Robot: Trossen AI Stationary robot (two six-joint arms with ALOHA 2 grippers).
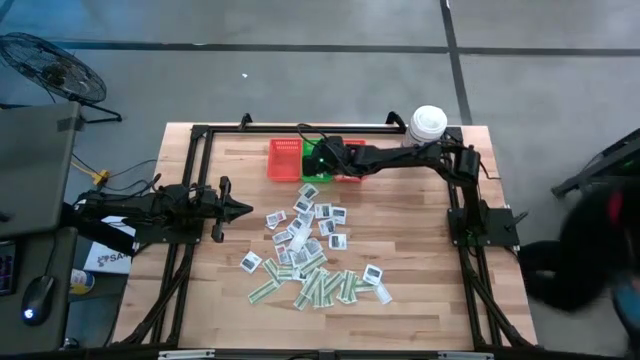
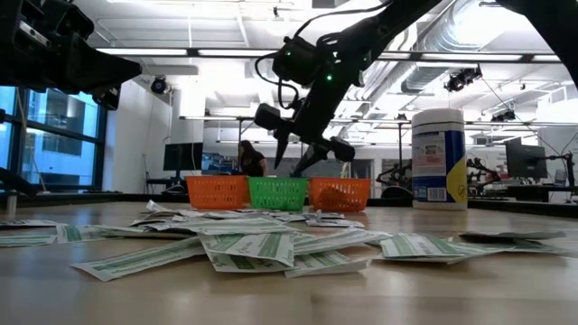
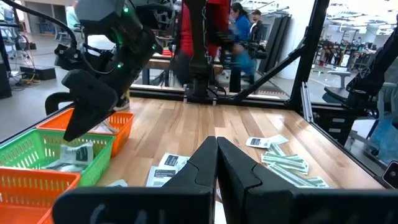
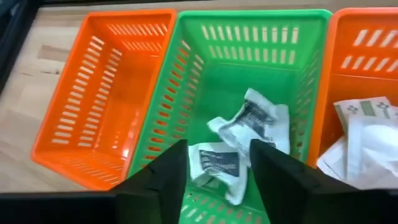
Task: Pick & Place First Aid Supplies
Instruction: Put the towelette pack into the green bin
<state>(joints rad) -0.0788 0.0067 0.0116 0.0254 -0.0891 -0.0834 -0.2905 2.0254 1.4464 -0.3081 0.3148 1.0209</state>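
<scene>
The first aid supplies (image 1: 310,255) lie scattered on the wooden table's middle: white squarish packets and green-and-white strips (image 2: 253,244). At the far edge stand three small baskets side by side. My right gripper (image 4: 217,180) hangs open just above the green basket (image 4: 249,68), pointing slantwise down. Two crumpled white packets (image 4: 249,124) lie on that basket's floor, below the fingers. The orange basket beside it (image 4: 367,56) holds green-and-white packets (image 4: 364,127); the other orange basket (image 4: 102,93) shows nothing inside. My left gripper (image 1: 240,208) waits shut at the table's left, pointing level.
A big white tub with a blue label (image 2: 438,158) stands at the far right corner (image 1: 428,124). A black frame (image 1: 195,180) runs around the table. Bare wood lies between the packets and the baskets. People move in the room behind.
</scene>
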